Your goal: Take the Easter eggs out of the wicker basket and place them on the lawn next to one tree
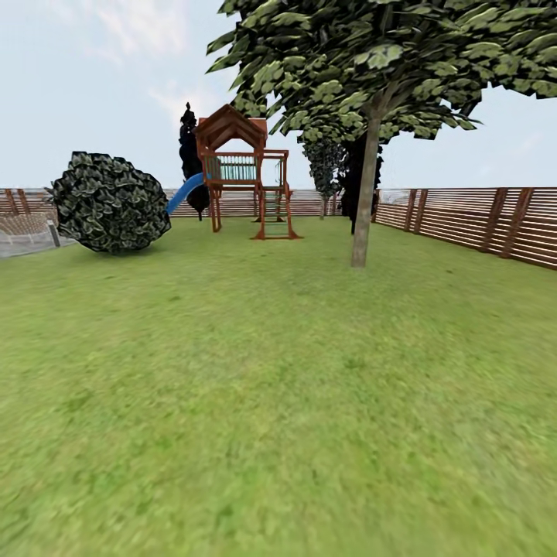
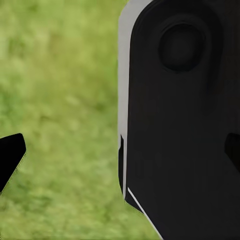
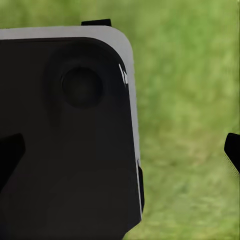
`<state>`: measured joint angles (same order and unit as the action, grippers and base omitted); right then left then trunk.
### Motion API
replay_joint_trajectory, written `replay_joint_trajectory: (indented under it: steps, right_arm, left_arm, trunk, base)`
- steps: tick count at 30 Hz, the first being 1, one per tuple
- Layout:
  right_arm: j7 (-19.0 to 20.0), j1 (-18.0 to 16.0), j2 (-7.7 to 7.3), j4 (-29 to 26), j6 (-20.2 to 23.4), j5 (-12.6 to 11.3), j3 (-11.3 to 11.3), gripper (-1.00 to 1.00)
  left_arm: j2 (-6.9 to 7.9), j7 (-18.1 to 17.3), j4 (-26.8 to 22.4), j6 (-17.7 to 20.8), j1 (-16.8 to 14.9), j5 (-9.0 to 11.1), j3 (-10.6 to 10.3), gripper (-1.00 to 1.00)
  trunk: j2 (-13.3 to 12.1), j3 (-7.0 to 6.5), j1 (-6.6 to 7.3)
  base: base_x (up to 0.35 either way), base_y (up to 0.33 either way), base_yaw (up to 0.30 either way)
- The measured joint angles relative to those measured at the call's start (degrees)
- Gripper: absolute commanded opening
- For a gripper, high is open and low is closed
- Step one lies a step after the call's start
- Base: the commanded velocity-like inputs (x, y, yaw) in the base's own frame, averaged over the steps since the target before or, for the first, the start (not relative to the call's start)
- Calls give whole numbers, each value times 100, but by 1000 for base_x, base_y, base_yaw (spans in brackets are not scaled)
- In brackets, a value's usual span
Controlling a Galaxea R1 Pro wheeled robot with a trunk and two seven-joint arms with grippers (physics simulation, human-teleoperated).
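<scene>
We face the tree (image 1: 360, 203) across the lawn (image 1: 255, 402), presumably in transit; both grippers' fingers stand spread over grass, pinching nothing.

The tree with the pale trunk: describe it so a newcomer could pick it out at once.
Start at the wooden play tower at the far side of the lawn, then look right and nearer. The tree stands alone on the grass, ahead of the slatted fence. Its thin, straight grey-beige trunk sets it apart from the near-black tree just behind it and the round bush far left.
</scene>
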<state>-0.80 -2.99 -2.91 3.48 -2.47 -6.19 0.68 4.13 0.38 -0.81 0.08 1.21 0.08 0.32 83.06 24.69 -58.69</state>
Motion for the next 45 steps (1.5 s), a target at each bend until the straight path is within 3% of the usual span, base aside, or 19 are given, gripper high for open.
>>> replay_joint_trajectory:
  steps: [45]
  right_arm:
    - [0,0,0,1,0,0,0,100]
  left_arm:
    - [0,-4,2,0,0,0,0,100]
  trunk:
    - [0,0,0]
  base:
    - [325,0,0]
